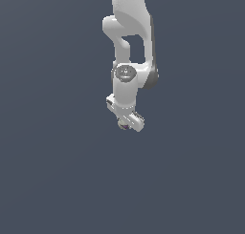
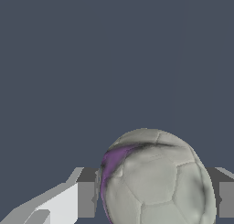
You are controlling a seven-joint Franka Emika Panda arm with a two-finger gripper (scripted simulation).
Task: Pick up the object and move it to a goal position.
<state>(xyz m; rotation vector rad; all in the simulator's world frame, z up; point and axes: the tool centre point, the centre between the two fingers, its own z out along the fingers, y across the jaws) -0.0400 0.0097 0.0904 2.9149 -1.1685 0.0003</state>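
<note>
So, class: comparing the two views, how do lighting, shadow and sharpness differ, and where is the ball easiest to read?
Exterior view: flat, even light, no cast shadows, the ball only a speck under the gripper. Wrist view: ball low in the frame, seams soft, one side darkly shaded, between grey fingers.

White rounded arm, grey joints.

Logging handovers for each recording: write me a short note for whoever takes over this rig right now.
Gripper: closed on the object, a grey-white ball with a purple patch; a finger pad sits at each side of it in the wrist view.
Object: between the fingers, barely visible under the gripper in the exterior view.
Done: grasp appears made.
Left: carry it to the goal and release. No goal marker shows in either view, and whether the ball is off the surface cannot be told.
</note>
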